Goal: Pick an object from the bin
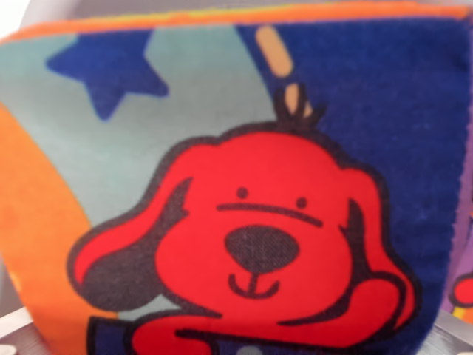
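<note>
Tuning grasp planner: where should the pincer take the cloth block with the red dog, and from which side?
Probably across the block at its left and right sides, coming straight on at the printed face. That face fills the wrist view nearly square-on and looks soft, so opposite edges should give under a squeeze. The pincer's fingers show at the bottom corners, and the block's depth can't be judged.

Top left corner: a sliver of pale, bright surface [13,16], washed out by light.
Bottom corners: strips of grey, metallic-looking surface [15,329], slightly glossy.
Right edge: a blurred purple patch [465,229], too close to identify.
Light: bright, even, soft.
</note>
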